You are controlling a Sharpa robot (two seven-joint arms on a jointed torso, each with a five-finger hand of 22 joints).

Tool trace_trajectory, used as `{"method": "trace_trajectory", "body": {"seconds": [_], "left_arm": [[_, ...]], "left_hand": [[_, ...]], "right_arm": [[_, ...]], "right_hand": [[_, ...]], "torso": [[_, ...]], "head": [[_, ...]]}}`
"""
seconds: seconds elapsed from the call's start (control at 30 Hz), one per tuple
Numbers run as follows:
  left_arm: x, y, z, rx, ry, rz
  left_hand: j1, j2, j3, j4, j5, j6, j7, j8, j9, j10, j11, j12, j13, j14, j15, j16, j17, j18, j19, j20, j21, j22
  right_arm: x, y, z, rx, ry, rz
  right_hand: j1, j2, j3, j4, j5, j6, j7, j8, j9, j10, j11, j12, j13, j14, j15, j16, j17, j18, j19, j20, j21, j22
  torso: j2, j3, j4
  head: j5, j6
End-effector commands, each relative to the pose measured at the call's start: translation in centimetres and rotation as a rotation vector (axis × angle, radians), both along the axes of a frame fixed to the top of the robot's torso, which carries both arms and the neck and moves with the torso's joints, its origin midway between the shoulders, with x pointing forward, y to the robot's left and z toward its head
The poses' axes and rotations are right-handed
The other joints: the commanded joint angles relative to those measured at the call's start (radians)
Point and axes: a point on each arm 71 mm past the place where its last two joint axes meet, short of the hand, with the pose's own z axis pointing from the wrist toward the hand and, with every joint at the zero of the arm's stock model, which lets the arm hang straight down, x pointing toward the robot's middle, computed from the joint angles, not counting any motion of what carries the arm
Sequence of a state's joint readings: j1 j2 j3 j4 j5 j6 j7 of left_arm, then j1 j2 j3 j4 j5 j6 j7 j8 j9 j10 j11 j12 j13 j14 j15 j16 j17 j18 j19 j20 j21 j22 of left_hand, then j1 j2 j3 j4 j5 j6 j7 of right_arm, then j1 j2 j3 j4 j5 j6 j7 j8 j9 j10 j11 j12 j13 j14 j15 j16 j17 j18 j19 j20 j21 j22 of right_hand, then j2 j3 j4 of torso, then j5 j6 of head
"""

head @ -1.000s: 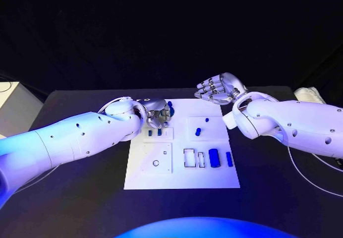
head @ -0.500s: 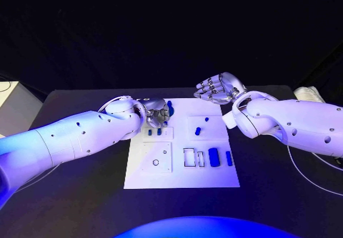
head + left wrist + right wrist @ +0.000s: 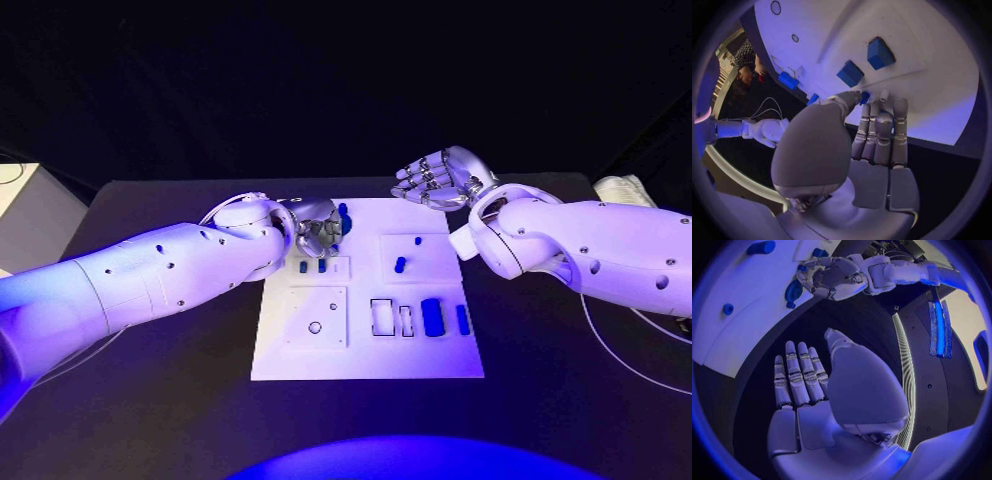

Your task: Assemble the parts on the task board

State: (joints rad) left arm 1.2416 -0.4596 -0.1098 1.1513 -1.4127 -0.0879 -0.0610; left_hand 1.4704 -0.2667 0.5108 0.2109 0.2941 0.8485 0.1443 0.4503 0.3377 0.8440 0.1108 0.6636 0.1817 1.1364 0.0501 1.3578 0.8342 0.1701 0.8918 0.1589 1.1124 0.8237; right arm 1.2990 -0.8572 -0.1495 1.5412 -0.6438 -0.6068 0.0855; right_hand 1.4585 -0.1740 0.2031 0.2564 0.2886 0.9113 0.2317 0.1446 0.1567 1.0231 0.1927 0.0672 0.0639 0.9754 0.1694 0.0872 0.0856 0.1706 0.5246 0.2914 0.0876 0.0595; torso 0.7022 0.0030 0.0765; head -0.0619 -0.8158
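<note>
The left hand (image 3: pixel 873 135) lies over the edge of the white task board (image 3: pixel 936 95), its fingers (image 3: pixel 882 125) side by side with tips on the plate, a small blue part (image 3: pixel 865 97) pinched at thumb and fingertip. Just beyond stand two blue blocks (image 3: pixel 851 73) (upright in the board).

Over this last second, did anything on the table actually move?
Hardly. The left hand crept slightly toward the far edge of the white board, keeping hold of a small blue piece. The right hand stayed hovering empty; the loose blue pieces haven't shifted.
</note>
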Motion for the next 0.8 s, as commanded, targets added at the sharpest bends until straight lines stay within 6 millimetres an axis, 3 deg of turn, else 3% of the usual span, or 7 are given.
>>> {"method": "trace_trajectory", "body": {"seconds": [0.03, 0.3, 0.6, 0.8], "left_arm": [[-0.41, -0.26, -0.76, 0.015, 0.049, -0.018], [-0.62, -0.47, -1.00, 0.011, 0.053, -0.030], [-0.64, -0.39, -1.13, 0.016, 0.054, -0.026], [-0.55, -0.31, -1.05, 0.011, 0.040, -0.018]], "left_hand": [[0.011, 0.004, 0.006, -0.006, -0.004, 0.022, -0.006, 0.003, 0.003, 0.013, -0.003, -0.009, -0.004, 0.005, -0.002, 0.008, -0.001, 0.005, 0.004, -0.002, 0.008, 0.003], [0.022, 0.018, 0.018, -0.027, -0.005, 0.054, -0.016, 0.000, 0.009, 0.053, -0.024, -0.021, -0.011, 0.035, -0.019, 0.040, 0.040, 0.006, -0.005, -0.015, 0.016, 0.010], [0.025, 0.019, 0.022, -0.039, -0.007, 0.062, -0.018, -0.008, 0.011, 0.069, -0.028, -0.036, -0.018, 0.039, -0.025, 0.049, 0.044, 0.005, -0.008, -0.021, 0.021, 0.016], [0.036, 0.028, 0.037, -0.062, -0.008, 0.072, -0.012, -0.024, 0.014, 0.104, -0.030, -0.055, -0.025, 0.072, -0.027, 0.073, 0.085, 0.000, 0.013, -0.027, 0.046, 0.046]], "right_arm": [[-0.06, 0.21, 0.01, -0.008, -0.003, 0.022], [-0.06, 0.26, 0.00, -0.008, -0.002, 0.024], [-0.06, 0.25, 0.00, -0.008, -0.003, 0.024], [-0.08, 0.24, 0.01, -0.008, -0.003, 0.024]], "right_hand": [[0.001, -0.003, 0.006, 0.001, 0.005, 0.008, 0.004, -0.006, -0.001, 0.006, -0.002, -0.003, -0.001, -0.003, 0.005, 0.002, -0.002, 0.005, -0.008, 0.001, -0.006, -0.001], [0.001, -0.003, 0.007, 0.001, 0.005, 0.009, 0.004, -0.006, -0.001, 0.006, -0.002, -0.003, -0.001, -0.002, 0.005, 0.002, -0.002, 0.005, -0.012, 0.001, -0.007, -0.002], [0.001, -0.003, 0.008, 0.001, 0.005, 0.010, 0.004, -0.005, -0.001, 0.007, -0.002, -0.003, -0.001, -0.002, 0.005, 0.003, -0.002, 0.005, -0.016, 0.001, -0.009, -0.003], [0.000, -0.003, 0.008, 0.001, 0.005, 0.010, 0.004, -0.005, -0.001, 0.008, -0.003, -0.003, 0.000, -0.002, 0.005, 0.003, -0.002, 0.005, -0.018, 0.001, -0.009, -0.003]], "torso": [[0.000, -0.0006, -0.0013], [0.001, 0.0006, -0.0018], [0.001, 0.0015, -0.0020], [0.001, 0.0012, -0.0019]], "head": [[0.001, 0.000], [0.001, -0.001], [0.000, 0.000], [0.000, 0.002]]}}
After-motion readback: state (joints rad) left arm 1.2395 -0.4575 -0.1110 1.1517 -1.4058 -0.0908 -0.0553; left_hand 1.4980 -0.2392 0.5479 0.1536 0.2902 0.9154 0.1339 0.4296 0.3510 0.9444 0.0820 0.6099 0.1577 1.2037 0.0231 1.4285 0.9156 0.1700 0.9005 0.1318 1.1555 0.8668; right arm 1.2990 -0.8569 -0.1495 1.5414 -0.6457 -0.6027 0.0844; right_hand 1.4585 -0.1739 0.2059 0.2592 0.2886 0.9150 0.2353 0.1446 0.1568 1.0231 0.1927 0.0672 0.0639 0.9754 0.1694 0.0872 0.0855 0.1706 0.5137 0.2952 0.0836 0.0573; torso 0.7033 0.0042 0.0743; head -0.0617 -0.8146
